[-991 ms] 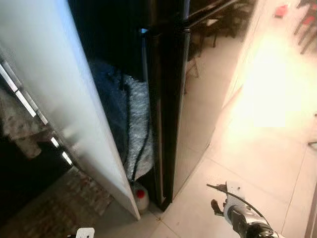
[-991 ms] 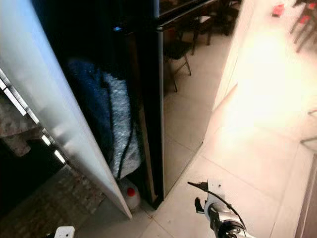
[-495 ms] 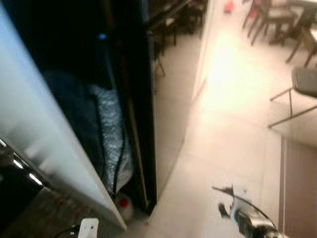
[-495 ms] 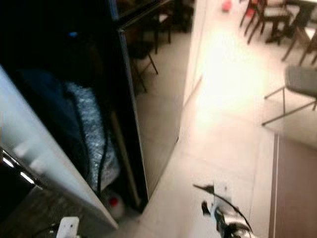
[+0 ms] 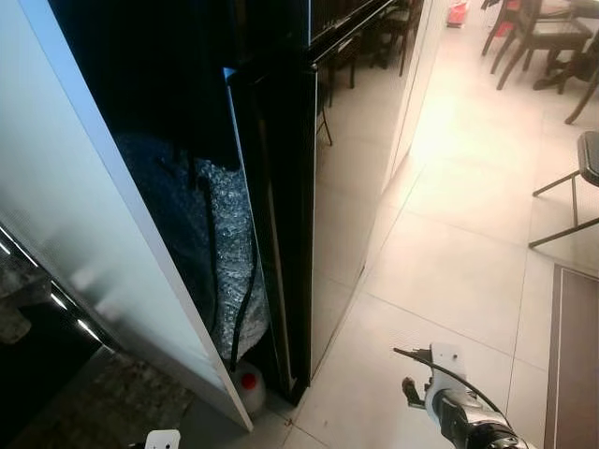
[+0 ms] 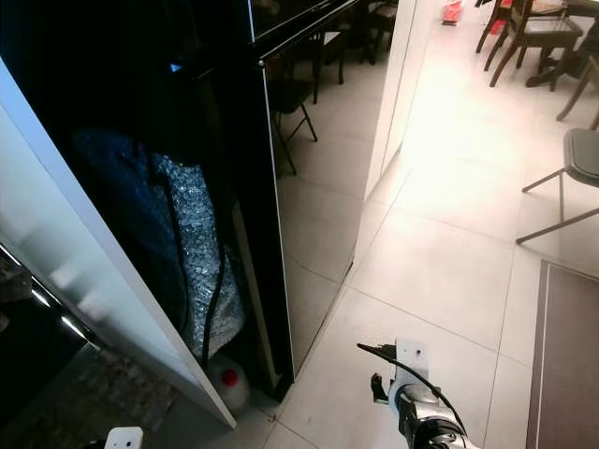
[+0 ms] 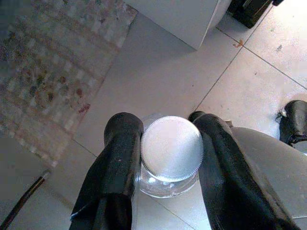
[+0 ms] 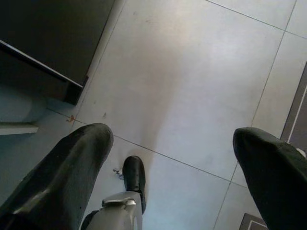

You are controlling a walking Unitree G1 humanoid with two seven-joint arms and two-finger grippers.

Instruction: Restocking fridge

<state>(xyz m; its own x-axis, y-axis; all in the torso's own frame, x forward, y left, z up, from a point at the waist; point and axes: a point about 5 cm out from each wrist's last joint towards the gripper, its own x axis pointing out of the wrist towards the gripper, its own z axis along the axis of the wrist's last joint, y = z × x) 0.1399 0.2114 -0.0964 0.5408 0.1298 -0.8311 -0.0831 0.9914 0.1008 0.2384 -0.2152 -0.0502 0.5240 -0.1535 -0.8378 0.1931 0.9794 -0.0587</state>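
The tall glossy black fridge stood just ahead. It looked wise to square up to its front before reaching. The left gripper had its jaws clenched on a small clear glass jar with a silver lid, seen from the wrist. The right gripper hung low with jaws released over pale floor tiles.

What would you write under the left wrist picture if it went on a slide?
The left gripper holds a glass jar with a silver lid between its two black fingers, above the tiled floor.
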